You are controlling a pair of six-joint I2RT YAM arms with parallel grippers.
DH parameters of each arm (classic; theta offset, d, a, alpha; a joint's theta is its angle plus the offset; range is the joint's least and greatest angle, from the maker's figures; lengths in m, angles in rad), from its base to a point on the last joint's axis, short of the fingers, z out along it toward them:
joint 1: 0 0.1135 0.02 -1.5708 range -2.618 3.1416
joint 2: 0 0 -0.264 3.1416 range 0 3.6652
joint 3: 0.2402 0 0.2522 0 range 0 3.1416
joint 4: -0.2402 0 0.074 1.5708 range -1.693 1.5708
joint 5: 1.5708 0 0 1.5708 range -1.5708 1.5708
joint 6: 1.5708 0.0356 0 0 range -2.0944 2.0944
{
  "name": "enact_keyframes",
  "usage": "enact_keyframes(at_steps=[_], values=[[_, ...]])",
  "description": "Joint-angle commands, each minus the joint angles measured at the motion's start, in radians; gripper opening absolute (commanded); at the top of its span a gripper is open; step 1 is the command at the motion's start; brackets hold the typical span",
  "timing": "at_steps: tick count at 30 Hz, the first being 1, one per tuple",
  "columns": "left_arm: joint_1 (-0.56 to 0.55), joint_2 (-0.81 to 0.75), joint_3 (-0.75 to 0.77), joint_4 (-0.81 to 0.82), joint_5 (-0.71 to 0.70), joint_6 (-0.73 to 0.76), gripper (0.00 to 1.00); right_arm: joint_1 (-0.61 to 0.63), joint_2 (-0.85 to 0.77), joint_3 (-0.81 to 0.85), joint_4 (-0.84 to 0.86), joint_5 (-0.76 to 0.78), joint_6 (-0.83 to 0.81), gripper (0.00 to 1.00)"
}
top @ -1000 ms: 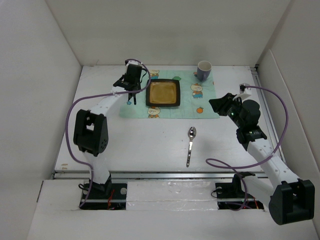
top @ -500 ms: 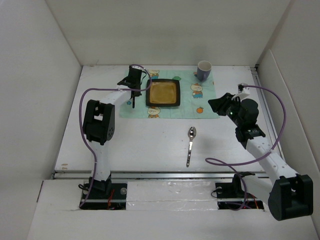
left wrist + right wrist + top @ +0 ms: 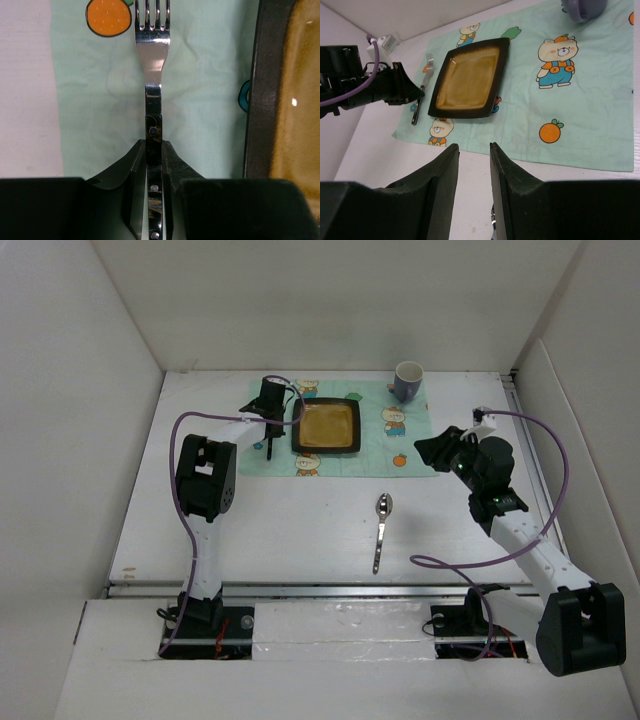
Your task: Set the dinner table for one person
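Top view: the dinner table (image 3: 300, 530) is filling the middle of the frame, white and matte, with its silver rail (image 3: 330, 588) running along the lower edge. A mint-green cartoon cloth (image 3: 400, 445) is lying across the upper centre. A square dark-rimmed plate (image 3: 327, 426) is sitting on the cloth, left of centre. A mug (image 3: 408, 380) is standing at the cloth's upper right corner. A spoon (image 3: 381, 530) is lying on bare tabletop below the cloth, bowl toward the top of the frame.

Left gripper (image 3: 154, 150): the fingers are pinching narrowly on the handle of a fork (image 3: 154, 60). The tines are pointing to the top of the wrist frame, over the cloth next to an orange print, with the plate rim running down the right side. Whether the tines are touching the cloth is unclear.

Right gripper (image 3: 474, 165): the fingers are standing partly apart and holding nothing. It is hovering at the right edge of the cloth, well apart from the spoon.
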Motion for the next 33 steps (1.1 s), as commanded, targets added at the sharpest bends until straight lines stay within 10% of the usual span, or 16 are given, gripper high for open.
enact_keyframes(at_steps=[1,18,21,24,33], values=[[0.000,-0.011,0.058,0.029,0.002,0.007,0.00,0.015,0.007,0.008,0.065,0.011,-0.011,0.37],[0.000,-0.015,0.107,0.002,-0.007,-0.005,0.24,0.024,-0.002,0.016,0.040,0.036,-0.031,0.38],[0.000,-0.072,0.101,0.007,0.019,-0.032,0.27,0.034,-0.011,0.019,0.034,0.039,-0.035,0.25],[0.000,-0.162,0.112,-0.027,0.043,-0.103,0.27,0.056,-0.002,0.027,0.033,0.057,-0.043,0.00],[-0.256,-0.850,-0.271,-0.037,0.080,-0.215,0.00,0.236,-0.030,0.018,-0.205,0.221,-0.100,0.00]])
